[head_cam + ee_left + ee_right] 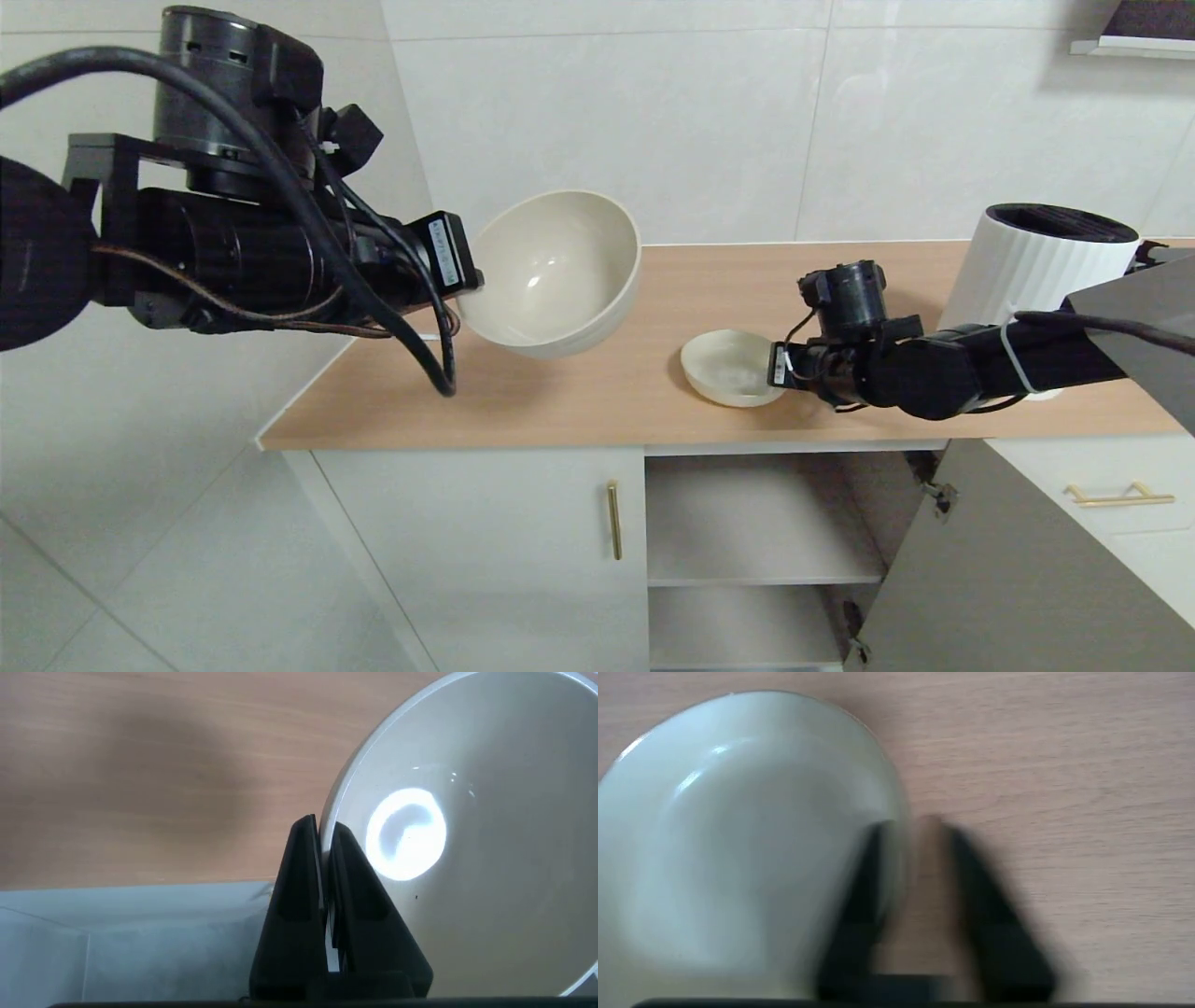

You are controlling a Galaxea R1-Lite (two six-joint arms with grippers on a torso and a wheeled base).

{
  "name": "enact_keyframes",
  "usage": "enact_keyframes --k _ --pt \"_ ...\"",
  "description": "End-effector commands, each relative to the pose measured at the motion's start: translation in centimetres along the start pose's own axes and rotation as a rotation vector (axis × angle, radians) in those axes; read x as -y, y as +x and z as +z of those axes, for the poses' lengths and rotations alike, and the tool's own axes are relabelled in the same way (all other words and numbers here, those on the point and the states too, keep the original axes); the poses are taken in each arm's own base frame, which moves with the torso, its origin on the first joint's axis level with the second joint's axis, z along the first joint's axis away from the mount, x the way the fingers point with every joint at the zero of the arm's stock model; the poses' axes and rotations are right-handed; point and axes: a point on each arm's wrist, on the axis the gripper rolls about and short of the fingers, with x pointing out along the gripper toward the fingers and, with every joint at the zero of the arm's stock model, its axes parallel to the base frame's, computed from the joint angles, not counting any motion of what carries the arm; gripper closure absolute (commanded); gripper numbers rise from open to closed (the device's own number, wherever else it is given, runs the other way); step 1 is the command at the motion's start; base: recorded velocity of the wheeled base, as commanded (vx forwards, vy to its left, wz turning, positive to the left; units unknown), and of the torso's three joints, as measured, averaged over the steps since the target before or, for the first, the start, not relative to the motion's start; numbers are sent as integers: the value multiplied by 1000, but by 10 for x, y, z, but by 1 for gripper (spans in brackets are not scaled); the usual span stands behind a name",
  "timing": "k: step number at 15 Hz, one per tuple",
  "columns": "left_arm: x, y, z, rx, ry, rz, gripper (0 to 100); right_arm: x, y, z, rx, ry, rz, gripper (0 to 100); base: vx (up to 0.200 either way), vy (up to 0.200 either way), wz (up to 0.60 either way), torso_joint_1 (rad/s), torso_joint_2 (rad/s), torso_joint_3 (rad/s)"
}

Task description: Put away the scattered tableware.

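Observation:
A large cream bowl [551,271] hangs tilted above the left part of the wooden counter [597,401], its opening facing me. My left gripper [467,280] is shut on its rim; in the left wrist view the two fingers [304,887] pinch the bowl's [467,840] edge. A small pale bowl [733,367] rests on the counter farther right. My right gripper [775,366] is at its right edge, open, with one finger inside the rim and one outside, as the right wrist view shows around the small bowl [747,840] and gripper [920,887].
A white ribbed container [1036,271] stands at the counter's right, behind my right arm. Below the counter a cabinet is open, showing bare shelves [756,523]; its door [1008,560] swings out to the right. A closed door with a brass handle [613,520] sits left of it.

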Motion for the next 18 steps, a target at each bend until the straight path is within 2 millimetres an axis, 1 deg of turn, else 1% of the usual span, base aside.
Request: enact_keyframes --k 1,3,5,6,7,8,9,10,11,12,13,16,17,18 --pt "0 -2 1 6 -1 -3 100 0 1 -1 -2 -1 -1 100 0 0 0 0 0 0" --pt "0 -2 1 4 -1 -6 100 0 -3 3 11 17 4 100 0 0 0 0 0 0" --pt "0 1 -1 -4 2 -2 100 -1 -16 12 30 41 15 100 0 0 0 0 0 0" --pt "0 3 -2 -11 3 0 100 1 -30 19 41 47 35 100 0 0 0 0 0 0" --pt "0 3 -2 -13 3 1 100 2 -35 19 39 46 41 100 0 0 0 0 0 0" --pt "-2 2 -6 -25 13 4 100 2 -65 28 52 48 111 100 0 0 0 0 0 0" --pt "-3 0 -7 -28 24 5 100 1 -76 30 56 46 137 100 0 0 0 0 0 0" --pt "-4 -2 -12 -41 45 9 100 1 -93 33 60 45 179 100 0 0 0 0 0 0" --pt "-4 -1 -20 -66 61 8 100 3 -117 34 45 35 214 100 0 0 0 0 0 0" --pt "-5 -2 -21 -70 63 10 100 3 -121 33 37 31 215 100 0 0 0 0 0 0" --pt "-4 -4 -26 -82 68 4 100 5 -134 24 12 7 210 100 0 0 0 0 0 0" --pt "-6 -2 -37 -119 77 14 100 12 -157 25 20 7 209 100 0 0 0 0 0 0" --pt "-8 -2 -42 -135 79 20 100 12 -168 19 8 -4 217 100 0 0 0 0 0 0" --pt "-8 -1 -42 -130 77 18 100 13 -177 12 5 -13 210 100 0 0 0 0 0 0"
